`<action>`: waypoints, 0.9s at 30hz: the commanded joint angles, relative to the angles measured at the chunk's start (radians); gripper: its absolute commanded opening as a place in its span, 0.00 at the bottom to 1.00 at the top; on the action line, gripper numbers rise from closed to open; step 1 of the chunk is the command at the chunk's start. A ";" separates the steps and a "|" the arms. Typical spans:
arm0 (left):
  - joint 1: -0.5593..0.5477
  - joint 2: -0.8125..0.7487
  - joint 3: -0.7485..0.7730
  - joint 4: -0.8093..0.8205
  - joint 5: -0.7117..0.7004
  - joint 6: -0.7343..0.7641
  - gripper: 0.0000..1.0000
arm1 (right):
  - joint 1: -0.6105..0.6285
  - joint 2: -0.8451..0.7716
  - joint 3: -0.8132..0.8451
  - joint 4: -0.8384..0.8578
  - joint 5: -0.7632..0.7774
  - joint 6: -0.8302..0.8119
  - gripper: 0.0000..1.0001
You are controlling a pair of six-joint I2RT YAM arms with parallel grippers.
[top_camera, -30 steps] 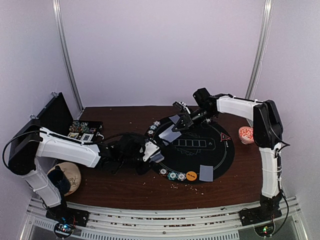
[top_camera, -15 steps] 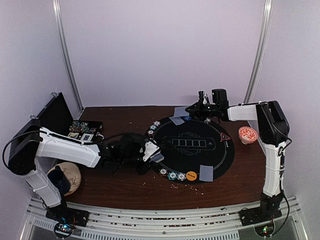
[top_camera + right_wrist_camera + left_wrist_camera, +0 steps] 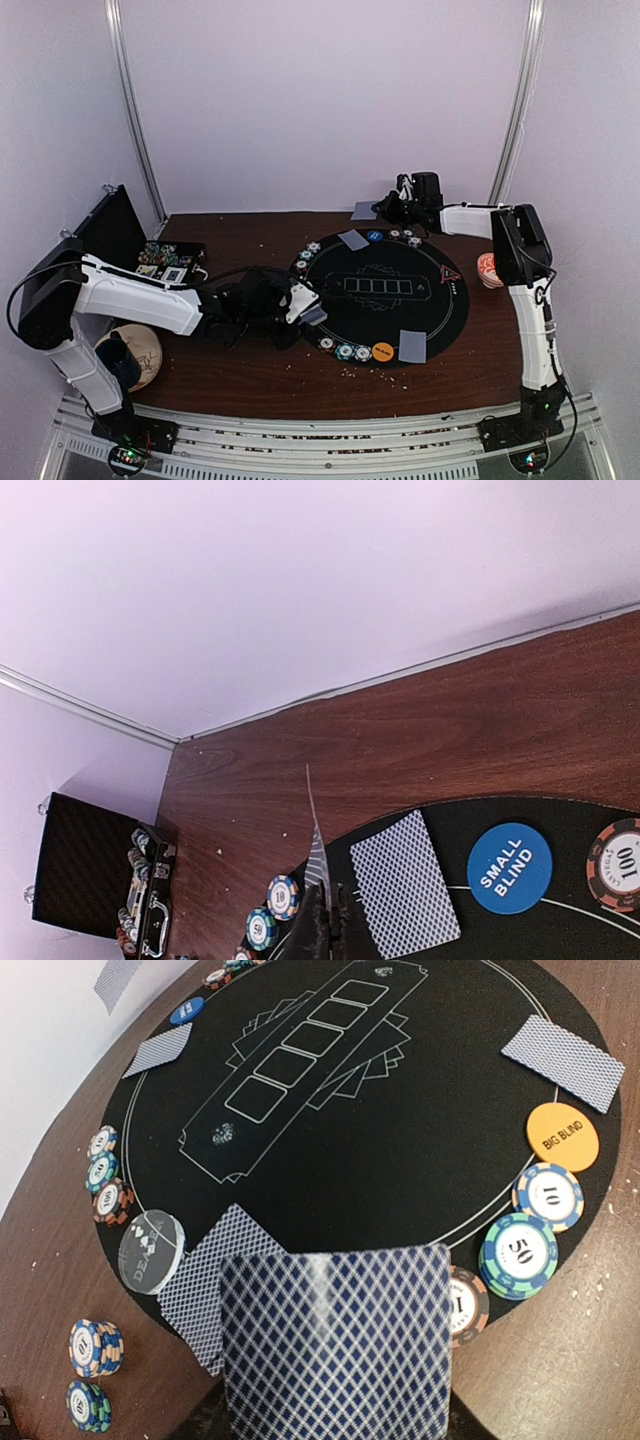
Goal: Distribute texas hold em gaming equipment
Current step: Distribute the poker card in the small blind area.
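Clamps, with the left gripper [image 3: 303,303], a deck of blue-backed cards [image 3: 335,1355], jaws at a narrow spread around it, backs up, over the left rim of the black mat [image 3: 440,312]. Hides the fingers under that deck in the left wrist view. Overlaps one loose card [image 3: 200,1280] lying face down on the mat just under it, beside the clear dealer disc [image 3: 150,1250].

Pinches, with the right gripper [image 3: 388,210], a single card [image 3: 363,210], jaws closed flat on it, out past the far rim of the mat and above the bare wood of the table [image 3: 250,375]. Reads in the right wrist view only as a thin sliver, seen edge-on.

Shows on the mat:
- a far card [image 3: 405,895] face down at the far rim, just beside the blue disc [image 3: 509,868]
- a near card [image 3: 563,1062] face down at the near rim, close to the orange disc [image 3: 562,1136]
- three near chip stacks [image 3: 520,1252] in a row from the orange disc along the rim
- left chip stacks [image 3: 105,1172] along the left rim
- the red triangle marker [image 3: 447,274] on the right side

Shows off the mat two stray chip stacks [image 3: 95,1348] on the wood, and the patterned bowl [image 3: 488,268] at the right, partly behind the right arm.
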 commanded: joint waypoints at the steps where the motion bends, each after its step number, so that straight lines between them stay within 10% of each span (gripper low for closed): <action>1: -0.003 0.004 0.018 0.054 -0.010 0.013 0.15 | 0.010 0.052 0.056 -0.065 0.048 -0.024 0.00; 27: -0.003 0.003 0.016 0.055 -0.008 0.013 0.14 | 0.045 0.188 0.166 -0.154 0.084 0.015 0.05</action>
